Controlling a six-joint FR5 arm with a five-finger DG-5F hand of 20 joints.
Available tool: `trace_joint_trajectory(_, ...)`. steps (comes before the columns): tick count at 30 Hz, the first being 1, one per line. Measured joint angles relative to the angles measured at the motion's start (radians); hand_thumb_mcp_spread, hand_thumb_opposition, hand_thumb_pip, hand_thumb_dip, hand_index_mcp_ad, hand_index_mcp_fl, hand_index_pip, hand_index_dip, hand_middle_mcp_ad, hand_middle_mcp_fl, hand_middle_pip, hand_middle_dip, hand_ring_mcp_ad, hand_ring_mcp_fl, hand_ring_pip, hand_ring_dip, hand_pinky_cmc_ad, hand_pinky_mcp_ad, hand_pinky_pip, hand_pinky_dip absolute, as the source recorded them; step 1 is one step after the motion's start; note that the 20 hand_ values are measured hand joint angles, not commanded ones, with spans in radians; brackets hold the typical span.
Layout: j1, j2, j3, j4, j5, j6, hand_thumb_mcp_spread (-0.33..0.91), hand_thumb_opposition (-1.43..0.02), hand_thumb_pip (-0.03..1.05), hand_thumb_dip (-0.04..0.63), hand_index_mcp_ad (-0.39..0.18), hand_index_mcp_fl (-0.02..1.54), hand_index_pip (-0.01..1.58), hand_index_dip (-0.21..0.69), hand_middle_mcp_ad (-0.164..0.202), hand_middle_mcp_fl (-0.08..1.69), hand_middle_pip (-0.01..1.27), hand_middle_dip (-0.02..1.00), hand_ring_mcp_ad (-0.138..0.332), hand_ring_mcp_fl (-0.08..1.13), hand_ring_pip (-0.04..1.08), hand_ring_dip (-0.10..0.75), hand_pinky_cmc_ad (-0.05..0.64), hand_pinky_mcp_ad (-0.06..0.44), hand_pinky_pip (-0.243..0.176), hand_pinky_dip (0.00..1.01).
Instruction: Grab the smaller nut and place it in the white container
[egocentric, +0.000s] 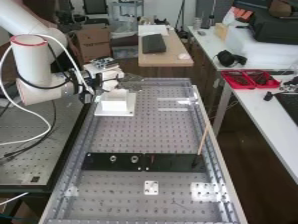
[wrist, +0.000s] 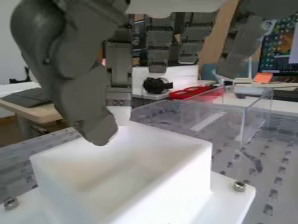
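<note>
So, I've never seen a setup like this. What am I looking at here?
The machine is a white robot arm with a dark grey hand at its end. One picture looks down along the bench from a fixed camera above its near end; the other comes from a camera on the arm's wrist. The hand is just over a white container, an open box on a white plate. Nearer the high camera, a flat black bar lies across the bench, with the larger nut and the bearing standing on it. Whether the hand holds anything, I can't tell.
</note>
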Motion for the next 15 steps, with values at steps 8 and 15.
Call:
trace_joint_trajectory(8, -0.012, 0.008, -0.002, 0.008, 0.051, 0.045, 0.34, -0.82, 0.80, 0.223, -0.162, 0.02, 1.26, 0.031, 0.059, 0.00, 0.13, 0.23, 0.113, 0.00, 0.10, 0.122, 0.325, 0.284, 0.003, 0.28)
trace_joint_trajectory(15, -0.026, 0.064, -0.007, 0.020, 0.120, 0.106, 0.31, -0.79, 0.81, 0.220, -0.162, 0.02, 1.16, 0.002, 0.059, 0.00, 0.13, 0.23, 0.113, 0.00, 0.09, 0.122, 0.326, 0.286, -0.028, 0.34)
